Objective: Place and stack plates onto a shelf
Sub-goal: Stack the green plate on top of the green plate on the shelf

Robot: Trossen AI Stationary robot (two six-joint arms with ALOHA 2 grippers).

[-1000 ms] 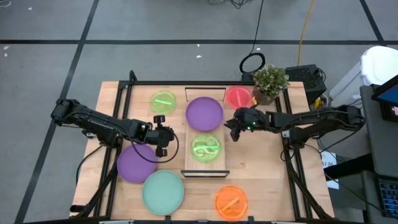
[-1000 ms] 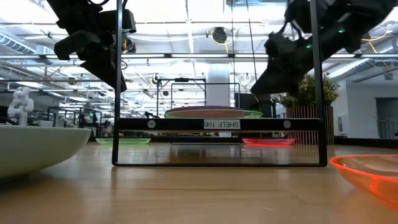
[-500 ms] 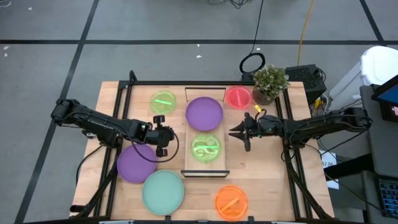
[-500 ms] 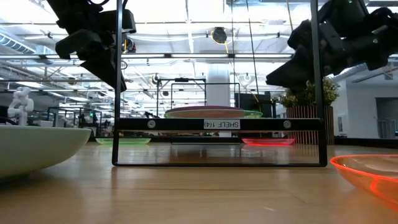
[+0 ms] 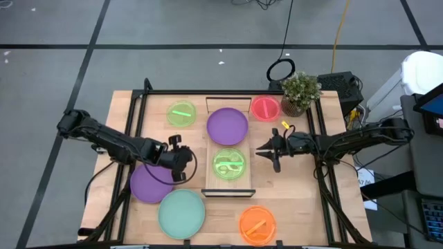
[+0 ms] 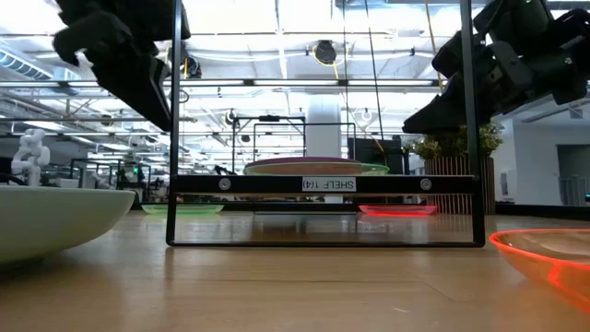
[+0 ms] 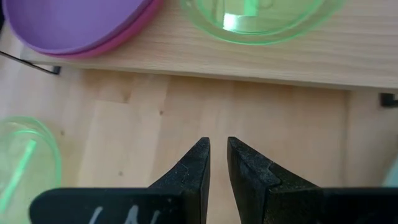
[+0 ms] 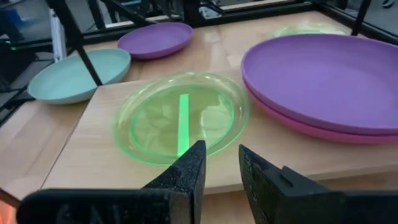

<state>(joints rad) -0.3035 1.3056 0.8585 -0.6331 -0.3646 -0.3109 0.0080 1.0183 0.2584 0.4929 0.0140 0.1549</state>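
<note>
The shelf (image 5: 210,184) runs near to far along the table's middle. On it a purple plate (image 5: 228,126) sits on a magenta one (image 8: 292,124), with a lime-green plate (image 5: 228,164) nearer. My right gripper (image 5: 260,150) (image 8: 222,155) hovers right of the shelf, pointing at that lime plate (image 8: 180,115), its fingers a narrow gap apart and empty. My left gripper (image 5: 185,163) (image 7: 218,149) hovers left of the shelf, above bare table between the shelf and a second purple plate (image 5: 149,185) lying on the table, and is also narrowly open and empty.
On the table lie a mint-green plate (image 5: 181,213), an orange plate (image 5: 257,225), a second lime plate (image 5: 181,113) and a red-pink plate (image 5: 264,108). A potted plant (image 5: 300,90) stands at the far right. Black frame rails (image 5: 131,138) run along both table sides.
My right gripper has moved toward the near edge and has turned about its wrist. My left gripper has shifted a little toward the near edge, over bare table right of the purple plate. No plate has moved.
</note>
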